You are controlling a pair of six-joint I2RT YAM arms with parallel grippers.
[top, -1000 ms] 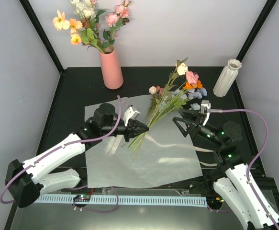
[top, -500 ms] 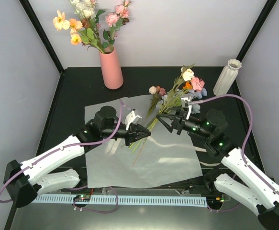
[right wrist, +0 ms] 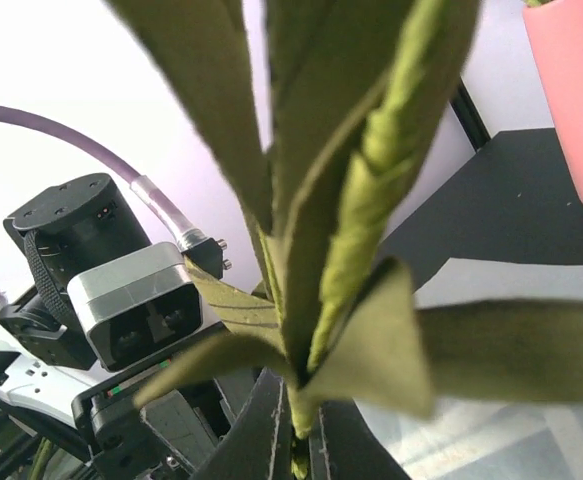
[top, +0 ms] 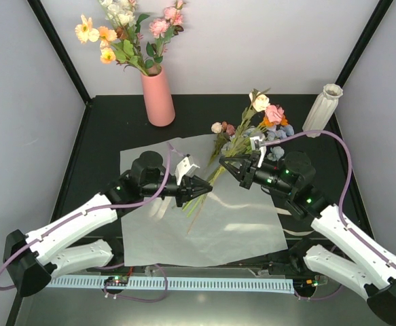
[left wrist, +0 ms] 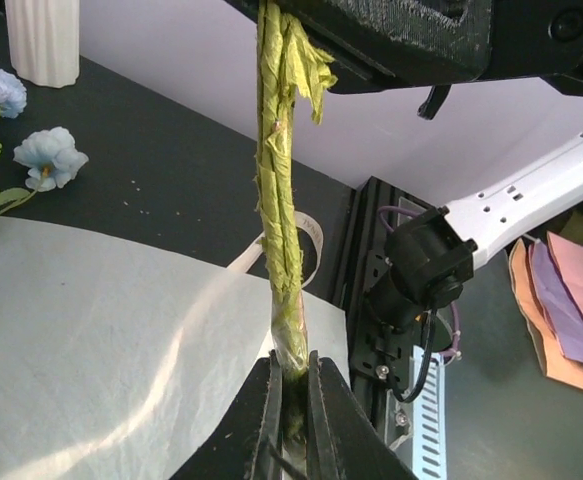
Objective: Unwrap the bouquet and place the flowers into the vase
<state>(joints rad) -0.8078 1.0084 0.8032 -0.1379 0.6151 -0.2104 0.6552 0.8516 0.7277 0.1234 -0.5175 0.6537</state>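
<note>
The flowers [top: 252, 129] lie right of centre in the top view. They form a loose bunch slanting from stem ends at lower left to heads at upper right. The heads are cream, pink and orange, with pale blue clusters beneath them and two small heads, cream and dusty pink, off to the left. The stems are thin and bound in crinkled yellow-green tape, with flat olive fabric leaves spreading from them.

The left claw [top: 199, 189] is clamped on the stems near their lower ends. In the left wrist view its dark fingers [left wrist: 326, 420] stand almost together, pinching the taped stem between them. The right claw [top: 228, 165] grips the same stems further up, nearer the heads. In the right wrist view its fingers [right wrist: 261, 430] meet around the stem at the bottom of the frame.

Beneath the bunch a sheet of white translucent paper [top: 204, 231] lies spread flat in the lower centre, faintly creased and glossy. A flat cream ribbon [left wrist: 309, 245] curls at the sheet's edge.

The vase [top: 322, 110] stands upright at upper right, apart from the flower heads. It is slim, white and ribbed, with a scalloped rim. A smooth pink vase [top: 158, 96] of yellow, pink and white blooms stands at upper left of centre. Everything rests on a matte black tabletop [top: 102, 136].
</note>
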